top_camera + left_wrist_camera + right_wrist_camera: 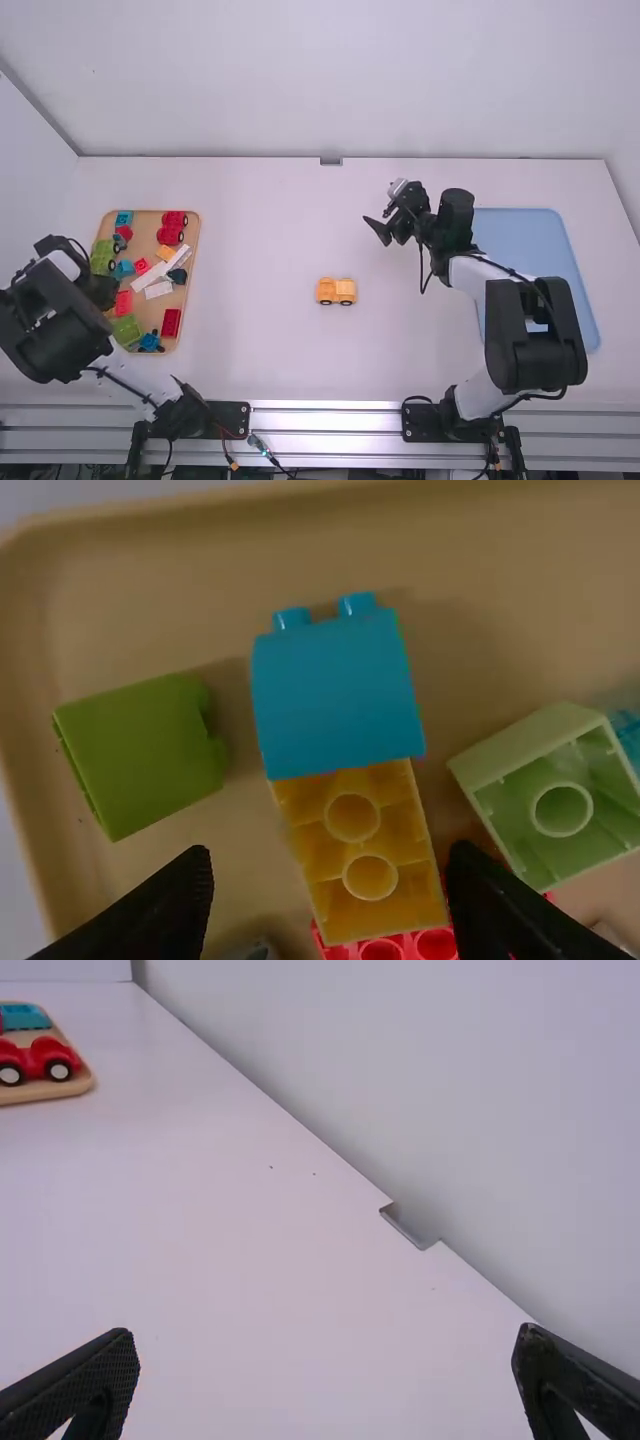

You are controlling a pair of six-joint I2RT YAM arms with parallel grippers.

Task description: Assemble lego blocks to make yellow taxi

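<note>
Taxi [336, 291] stands on the bench [250, 240], left of and nearer than the wide-spread, empty right tool [384, 222]; the left tool [103, 290], well left, hangs open and empty over the tray [146, 232].

Bright, diffuse light (soft shadows, too); glare on the metal rail [325, 421].

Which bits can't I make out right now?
High view: part of the tray, behind the left arm.
High view: part of the blue mat, behind the right arm.
High view: studs on the yellow wheeled piece, too small to count.
Left wrist view: red block, cut by the bottom edge.
</note>
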